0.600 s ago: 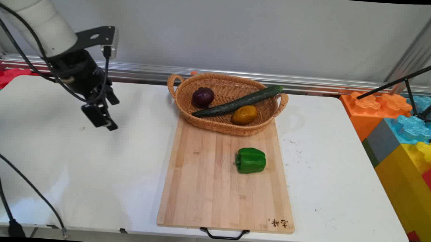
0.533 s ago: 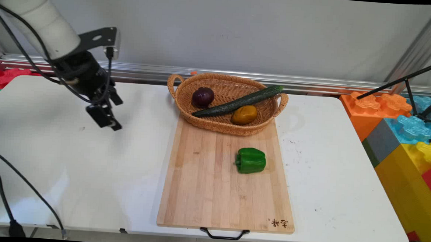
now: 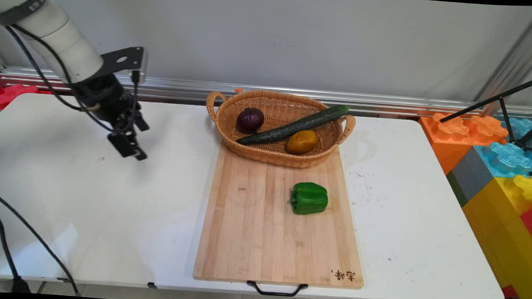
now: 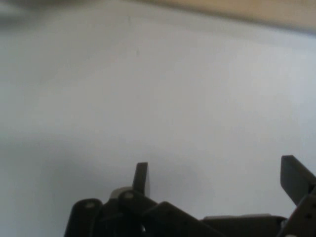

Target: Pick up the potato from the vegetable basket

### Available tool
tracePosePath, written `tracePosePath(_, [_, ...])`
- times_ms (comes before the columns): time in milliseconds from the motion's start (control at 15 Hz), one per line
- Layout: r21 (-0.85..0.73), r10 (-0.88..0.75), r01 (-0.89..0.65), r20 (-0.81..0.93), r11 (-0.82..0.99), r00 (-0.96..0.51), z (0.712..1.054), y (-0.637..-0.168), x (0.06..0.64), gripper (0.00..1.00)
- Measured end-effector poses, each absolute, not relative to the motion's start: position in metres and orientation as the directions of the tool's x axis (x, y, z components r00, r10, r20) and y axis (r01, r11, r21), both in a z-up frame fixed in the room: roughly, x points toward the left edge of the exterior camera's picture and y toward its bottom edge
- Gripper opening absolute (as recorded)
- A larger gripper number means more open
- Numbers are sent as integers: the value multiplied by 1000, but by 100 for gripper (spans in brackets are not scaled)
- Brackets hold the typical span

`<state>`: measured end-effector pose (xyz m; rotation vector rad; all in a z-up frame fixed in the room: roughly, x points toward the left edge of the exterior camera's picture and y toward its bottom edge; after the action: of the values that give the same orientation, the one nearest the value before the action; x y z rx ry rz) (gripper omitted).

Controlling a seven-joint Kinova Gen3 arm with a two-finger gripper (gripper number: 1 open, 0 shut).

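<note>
The gripper (image 3: 131, 149) hangs over the bare left part of the table (image 3: 108, 205), tilted down and to the right, with nothing in it. In the hand view its two fingers (image 4: 140, 177) stand wide apart, and only white tabletop shows between them. A tan strip along that view's top edge is probably the board (image 4: 237, 10), though it is too blurred to be sure.

The gripper touches nothing. The nearest things are the board (image 3: 261, 231) and the basket (image 3: 265, 157), both well off to its right. The basket sits on the board's far end and holds a purple onion (image 3: 250, 119), a long cucumber (image 3: 294, 124) lying slantwise with its tip over the right rim, and a brownish-yellow potato (image 3: 301, 142).

The pepper (image 3: 309, 198) lies alone on its side on the board, just in front of the basket, with its stem end to the left. It looks light and hollow, with glossy skin that could slip. Its walls would likely give under a hard squeeze, so I'd take it across the broad middle of the body, not by the stem.

The cucumber looks firm but long, so it is likely to tip unless held near its middle. The onion and potato look round, solid and apt to roll.

Coloured blocks (image 3: 498, 152) stand off the table's right side.
</note>
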<state>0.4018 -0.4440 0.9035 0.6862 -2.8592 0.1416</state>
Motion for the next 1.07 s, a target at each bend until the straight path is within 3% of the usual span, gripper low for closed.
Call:
tracePosePath(533, [-13,-403,-413,192,911,-895,888,-453,429,100])
tracePosePath(1067, [84,-435,-454,482,887,-760,863,-507,327,100])
